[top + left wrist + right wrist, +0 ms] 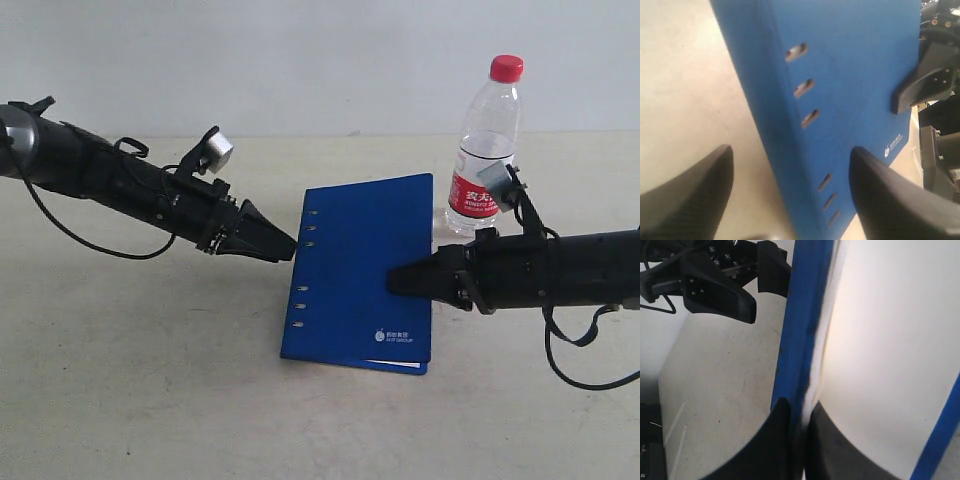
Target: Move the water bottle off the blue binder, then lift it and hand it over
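The water bottle (487,150), clear with a red cap and a red label, stands upright on the table just behind the blue binder's far right corner. The blue binder (360,270) lies between my two grippers, its holed edge toward the left one. My right gripper (392,280) is shut on the binder's right edge; in its wrist view the jaws (800,407) pinch the blue cover (802,315) and the white pages. My left gripper (290,248) is open at the holed edge, with its fingers (792,150) straddling that edge and touching nothing. The bottle is out of both wrist views.
The beige table (150,380) runs back to a white wall. Black cables hang under both arms. The right gripper's finger (920,85) shows over the binder in the left wrist view, and the left gripper (740,295) shows in the right wrist view.
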Controlling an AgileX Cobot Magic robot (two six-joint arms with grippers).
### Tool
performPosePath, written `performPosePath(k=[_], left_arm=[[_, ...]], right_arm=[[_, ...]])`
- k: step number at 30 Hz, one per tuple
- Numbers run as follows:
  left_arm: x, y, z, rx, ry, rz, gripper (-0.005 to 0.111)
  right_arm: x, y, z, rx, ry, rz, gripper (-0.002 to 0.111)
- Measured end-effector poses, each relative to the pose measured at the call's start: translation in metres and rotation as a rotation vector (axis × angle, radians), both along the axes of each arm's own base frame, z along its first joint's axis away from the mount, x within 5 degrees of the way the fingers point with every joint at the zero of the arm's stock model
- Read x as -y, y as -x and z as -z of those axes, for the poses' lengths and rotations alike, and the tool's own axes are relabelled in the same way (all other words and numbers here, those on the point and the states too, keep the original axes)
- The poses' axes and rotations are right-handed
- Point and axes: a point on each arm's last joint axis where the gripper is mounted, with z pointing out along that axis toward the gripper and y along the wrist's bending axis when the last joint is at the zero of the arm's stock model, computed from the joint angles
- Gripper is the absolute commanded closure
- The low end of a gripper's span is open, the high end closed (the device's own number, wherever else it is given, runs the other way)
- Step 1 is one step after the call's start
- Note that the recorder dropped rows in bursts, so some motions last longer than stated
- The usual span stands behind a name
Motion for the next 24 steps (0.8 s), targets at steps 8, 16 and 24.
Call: performPosePath(k=[8,16,24], left_arm=[[-0.001,0.008,0.008,-0.066,-0.010,-0.015,0.034],[-0.004,0.016,0.018,-0.088,-0.034,-0.021,0.030],[-0.003,0.010,0.018,0.012,-0.020,-0.041,0.030]], right_arm=[[0.000,0.000,0.000,0.000,-0.002,-0.001,0.108],[-0.001,-0.002,-0.002,-0.002,-0.006,-0.007,0.108],[-0.002,0.000,-0.003,0.043,-0.002,-0.052,0.108]])
